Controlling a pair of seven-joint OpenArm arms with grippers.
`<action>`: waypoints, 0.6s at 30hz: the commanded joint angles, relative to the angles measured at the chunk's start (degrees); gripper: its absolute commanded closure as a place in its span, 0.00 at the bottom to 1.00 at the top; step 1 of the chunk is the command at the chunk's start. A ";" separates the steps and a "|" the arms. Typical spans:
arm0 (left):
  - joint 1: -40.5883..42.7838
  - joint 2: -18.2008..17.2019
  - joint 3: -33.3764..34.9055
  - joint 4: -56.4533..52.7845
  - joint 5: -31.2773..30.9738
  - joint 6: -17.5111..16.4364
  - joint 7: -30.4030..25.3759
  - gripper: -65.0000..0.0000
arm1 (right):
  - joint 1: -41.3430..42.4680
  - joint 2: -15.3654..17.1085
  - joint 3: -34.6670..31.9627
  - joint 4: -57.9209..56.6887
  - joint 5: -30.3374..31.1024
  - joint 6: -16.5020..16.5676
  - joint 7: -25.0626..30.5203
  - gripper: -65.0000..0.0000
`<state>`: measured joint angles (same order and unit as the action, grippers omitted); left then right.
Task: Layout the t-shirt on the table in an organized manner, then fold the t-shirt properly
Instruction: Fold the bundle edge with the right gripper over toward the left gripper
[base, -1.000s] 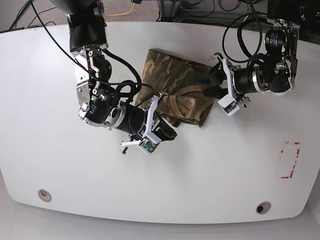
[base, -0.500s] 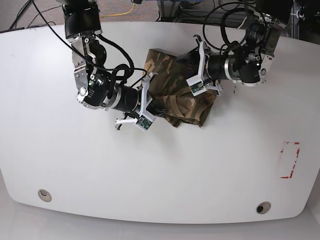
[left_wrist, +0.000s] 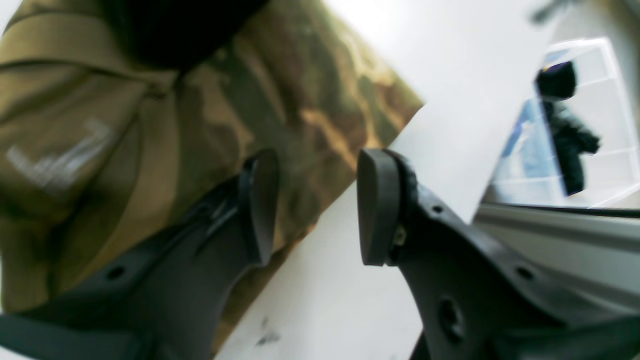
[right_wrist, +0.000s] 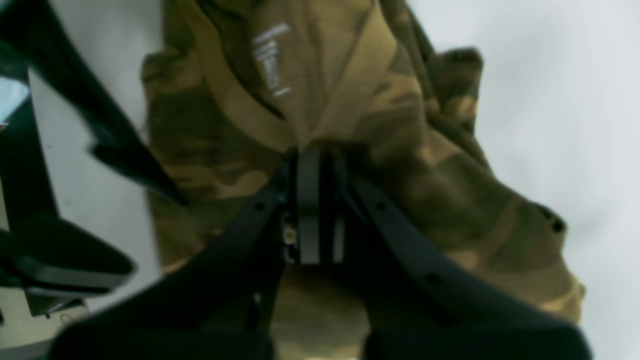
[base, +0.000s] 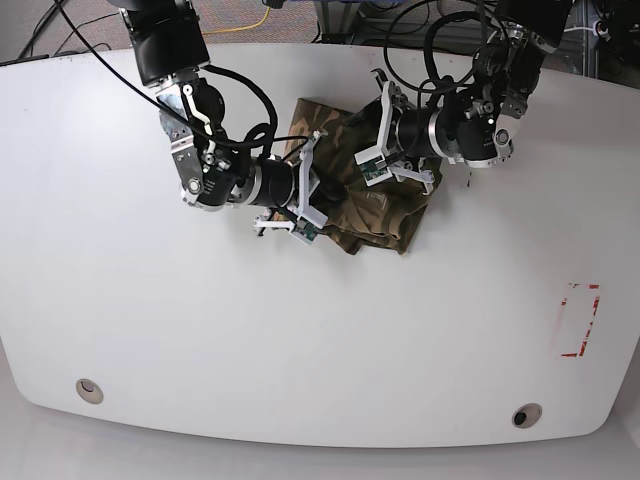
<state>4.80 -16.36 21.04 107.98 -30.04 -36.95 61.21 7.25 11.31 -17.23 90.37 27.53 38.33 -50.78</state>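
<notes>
The camouflage t-shirt lies bunched at the back middle of the white table. My right gripper comes in from the left. In the right wrist view its fingers are shut, with nothing between them, above the t-shirt's folds. My left gripper hangs over the shirt's far edge. It is open, one finger over the cloth and the other over bare table. Nothing is between them.
A red rectangular mark is at the right. Two round holes sit near the front edge. Cables and equipment crowd the far edge behind the arms. Dark parts of the other arm stand close on the left in the right wrist view.
My right gripper has moved up from the shirt's lower edge over the bunched cloth. My left arm has swung left from beside the shirt to over its far edge.
</notes>
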 joint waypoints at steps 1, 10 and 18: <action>-0.53 0.32 -0.07 -0.16 0.90 -0.28 -0.95 0.63 | 1.94 0.51 -1.27 -2.59 0.82 0.05 4.24 0.96; -0.45 0.40 -0.07 -4.64 1.16 -0.37 -0.95 0.63 | 4.31 0.60 -3.21 -4.61 0.73 -0.04 10.48 0.96; -0.36 0.40 -0.07 -8.16 1.25 -0.37 -1.03 0.63 | 8.01 0.60 -3.12 -4.35 0.73 -0.30 10.56 0.96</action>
<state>4.78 -15.75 21.12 99.92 -28.08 -37.15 61.01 13.41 11.77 -20.67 84.71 27.20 37.93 -41.93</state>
